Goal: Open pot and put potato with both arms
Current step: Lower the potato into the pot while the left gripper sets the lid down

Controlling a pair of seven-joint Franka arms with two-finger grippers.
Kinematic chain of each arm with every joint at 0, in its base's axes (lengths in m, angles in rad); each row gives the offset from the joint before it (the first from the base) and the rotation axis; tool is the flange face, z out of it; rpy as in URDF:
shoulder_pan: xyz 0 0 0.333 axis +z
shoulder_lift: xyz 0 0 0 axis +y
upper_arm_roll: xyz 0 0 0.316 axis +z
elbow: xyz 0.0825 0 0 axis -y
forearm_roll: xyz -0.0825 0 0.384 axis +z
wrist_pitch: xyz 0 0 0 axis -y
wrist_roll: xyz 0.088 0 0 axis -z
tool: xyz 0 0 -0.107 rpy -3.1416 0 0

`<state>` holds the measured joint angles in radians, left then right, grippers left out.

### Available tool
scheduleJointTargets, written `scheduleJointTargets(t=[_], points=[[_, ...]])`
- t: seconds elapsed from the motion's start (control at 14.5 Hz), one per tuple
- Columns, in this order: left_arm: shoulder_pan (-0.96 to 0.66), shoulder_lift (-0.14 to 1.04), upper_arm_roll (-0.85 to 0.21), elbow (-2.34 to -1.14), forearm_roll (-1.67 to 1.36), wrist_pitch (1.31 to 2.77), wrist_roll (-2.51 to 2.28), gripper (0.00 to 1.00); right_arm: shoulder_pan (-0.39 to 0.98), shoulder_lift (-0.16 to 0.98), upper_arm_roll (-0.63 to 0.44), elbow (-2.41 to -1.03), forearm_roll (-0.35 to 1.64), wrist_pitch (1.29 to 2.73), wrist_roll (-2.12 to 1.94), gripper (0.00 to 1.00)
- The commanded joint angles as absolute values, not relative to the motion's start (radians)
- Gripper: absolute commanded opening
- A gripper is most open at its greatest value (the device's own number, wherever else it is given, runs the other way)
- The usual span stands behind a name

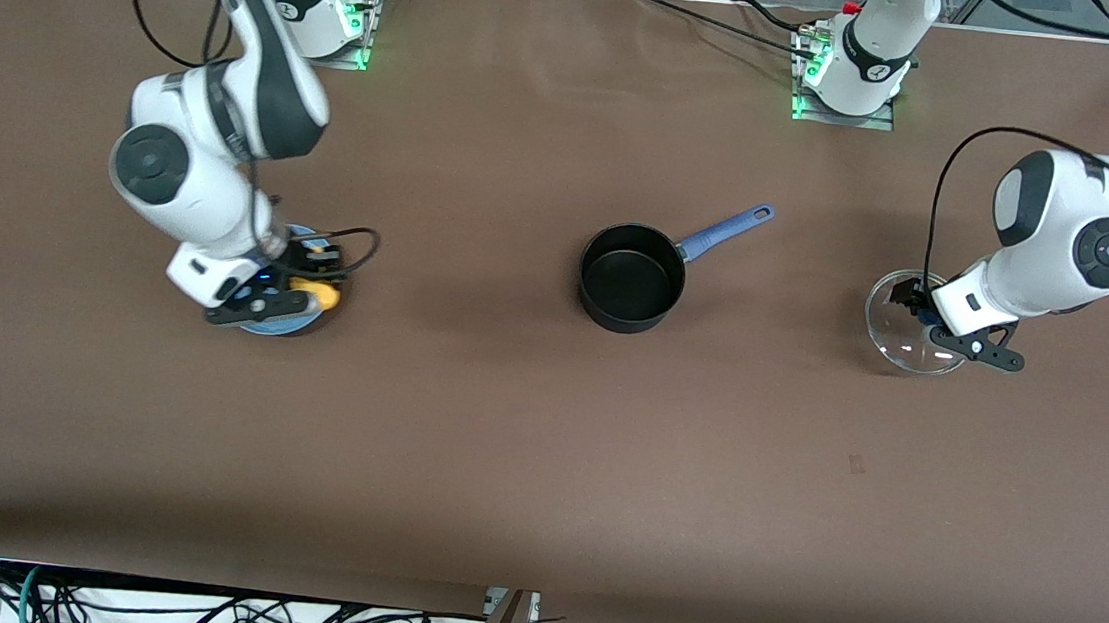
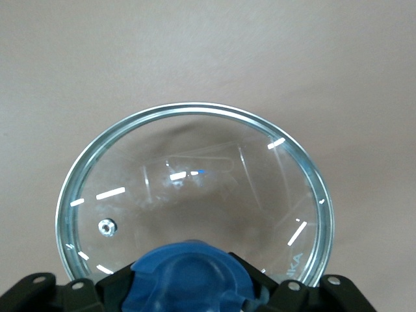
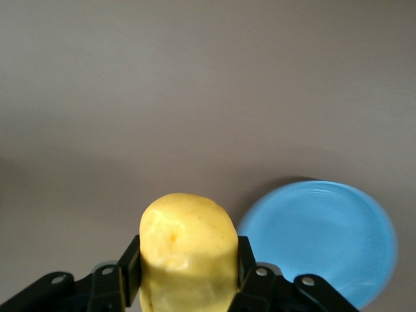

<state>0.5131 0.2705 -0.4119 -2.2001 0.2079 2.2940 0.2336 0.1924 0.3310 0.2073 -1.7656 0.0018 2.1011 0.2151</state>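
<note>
The black pot (image 1: 631, 278) stands open in the middle of the table, empty, its blue handle (image 1: 727, 229) pointing toward the left arm's base. My left gripper (image 1: 921, 315) is shut on the blue knob (image 2: 188, 279) of the glass lid (image 1: 905, 340), which it holds low at the left arm's end of the table; the lid also fills the left wrist view (image 2: 195, 188). My right gripper (image 1: 313, 292) is shut on the yellow potato (image 1: 326, 296) well above the blue plate (image 1: 264, 324). In the right wrist view the potato (image 3: 188, 250) sits between the fingers (image 3: 132, 266).
The blue plate (image 3: 322, 237) lies at the right arm's end of the table, under the right hand. Brown tabletop (image 1: 542, 451) spreads between the pot and both arms. Cables hang off the table edge nearest the front camera.
</note>
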Motion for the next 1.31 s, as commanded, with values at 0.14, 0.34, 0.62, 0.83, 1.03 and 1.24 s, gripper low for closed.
scheduleJointTargets(t=[0.14,0.34,0.62,0.83,1.03,1.24], points=[[0.546,0.484,-0.42,-2.014,0.307,2.304,0.262,0.0,0.476,0.536,0.207,-1.476,0.008,2.088,0.691,0.19],[0.545,0.497,-0.42,-2.0,0.307,2.304,0.261,0.1,0.599,0.679,0.206,-1.314,0.003,2.147,0.871,0.19],[0.552,0.517,-0.419,-2.0,0.307,2.303,0.268,1.0,0.679,0.762,0.204,-1.289,-0.002,2.264,0.954,0.19],[0.554,0.515,-0.42,-1.988,0.305,2.293,0.267,1.0,0.715,0.814,0.196,-1.289,-0.005,2.33,0.962,0.19],[0.555,0.509,-0.422,-1.987,0.305,2.292,0.264,1.0,0.724,0.845,0.196,-1.289,-0.005,2.367,0.962,0.19],[0.554,0.489,-0.431,-1.95,0.288,2.211,0.265,1.0,0.726,0.867,0.196,-1.289,-0.005,2.387,0.96,0.19]])
